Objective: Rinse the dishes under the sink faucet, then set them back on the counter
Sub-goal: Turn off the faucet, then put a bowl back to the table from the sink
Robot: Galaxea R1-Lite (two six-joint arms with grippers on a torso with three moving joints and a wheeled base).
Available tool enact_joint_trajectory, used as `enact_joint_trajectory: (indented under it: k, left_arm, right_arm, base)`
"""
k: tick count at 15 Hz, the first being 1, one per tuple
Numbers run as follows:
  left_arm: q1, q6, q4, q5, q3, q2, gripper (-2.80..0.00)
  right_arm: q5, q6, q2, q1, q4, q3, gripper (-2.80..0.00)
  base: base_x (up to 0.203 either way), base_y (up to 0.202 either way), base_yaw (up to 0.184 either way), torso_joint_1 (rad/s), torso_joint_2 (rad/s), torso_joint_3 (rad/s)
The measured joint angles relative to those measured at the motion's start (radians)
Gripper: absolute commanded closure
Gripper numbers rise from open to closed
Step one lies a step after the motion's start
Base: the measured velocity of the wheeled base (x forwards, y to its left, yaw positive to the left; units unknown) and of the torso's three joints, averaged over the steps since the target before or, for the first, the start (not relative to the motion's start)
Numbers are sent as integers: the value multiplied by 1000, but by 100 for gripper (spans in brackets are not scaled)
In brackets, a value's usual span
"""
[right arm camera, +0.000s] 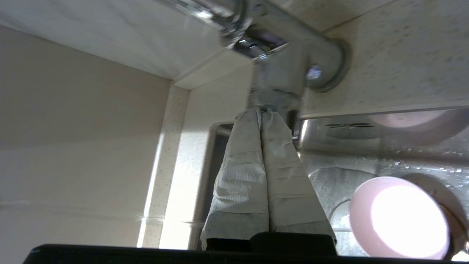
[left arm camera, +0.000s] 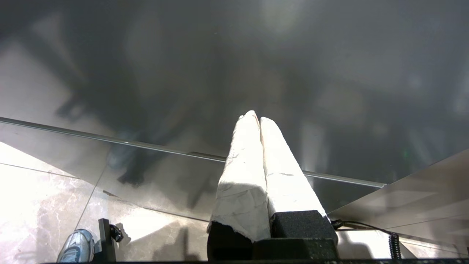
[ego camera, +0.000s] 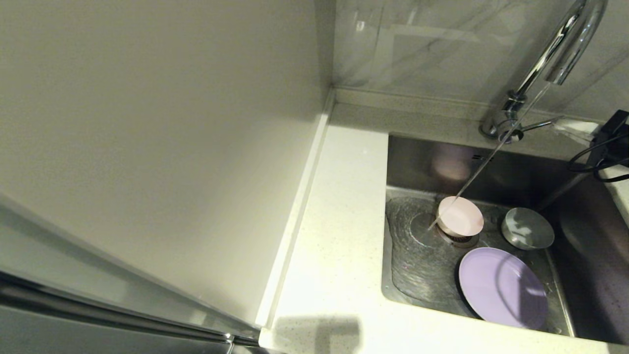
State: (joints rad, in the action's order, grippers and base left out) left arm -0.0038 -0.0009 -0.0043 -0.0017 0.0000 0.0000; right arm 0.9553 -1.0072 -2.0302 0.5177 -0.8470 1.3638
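Water runs in a thin stream from the chrome faucet (ego camera: 565, 39) into the steel sink (ego camera: 417, 162). The pale pink bowl (ego camera: 461, 216) sits on the drain strainer, right beside where the stream lands. The blue-grey bowl (ego camera: 527, 228) stands to its right, and the lilac plate (ego camera: 501, 287) leans near the front wall. My right gripper (right arm camera: 261, 113) is at the faucet base (right arm camera: 293, 55), its wrapped fingers pressed together on the tip of the thin side lever (ego camera: 538, 125). My left gripper (left arm camera: 257, 117) is shut and holds nothing, down below the counter, out of the head view.
The white speckled counter (ego camera: 339, 221) runs along the sink's left side to a raised rim and the beige wall. Black cables (ego camera: 597, 164) hang at the sink's right rim. A shoe (left arm camera: 75, 246) shows on the tiled floor under the left gripper.
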Motion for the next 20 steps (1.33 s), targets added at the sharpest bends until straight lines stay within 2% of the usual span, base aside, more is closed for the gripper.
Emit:
enact_joint_trajectory:
  k: [6, 10, 12, 16, 18, 20]
  left_arm:
    - [0, 0, 0, 0, 0, 0, 0]
    - [0, -1, 0, 0, 0, 0, 0]
    - [0, 0, 0, 0, 0, 0, 0]
    - [0, 0, 0, 0, 0, 0, 0]
    - [0, 0, 0, 0, 0, 0, 0]
    - [0, 0, 0, 0, 0, 0, 0]
  right_arm:
    - [1, -4, -21, -17, 3, 56, 0]
    - [-13, 1, 4, -24, 1, 34, 0]
    - [-38, 20, 72, -2, 0, -41, 0]
    - [-52, 82, 328, 107, 73, -280, 0]
    - [-58, 160, 489, 197, 172, -446, 0]
    - [-74, 308, 601, 320, 291, -579, 0]
  base:
    - [0, 0, 0, 0, 0, 0]
    - [0, 0, 0, 0, 0, 0]
    - [0, 0, 0, 0, 0, 0]
    - [0, 0, 0, 0, 0, 0]
    - [0, 0, 0, 0, 0, 0]
    - [0, 0, 0, 0, 0, 0]
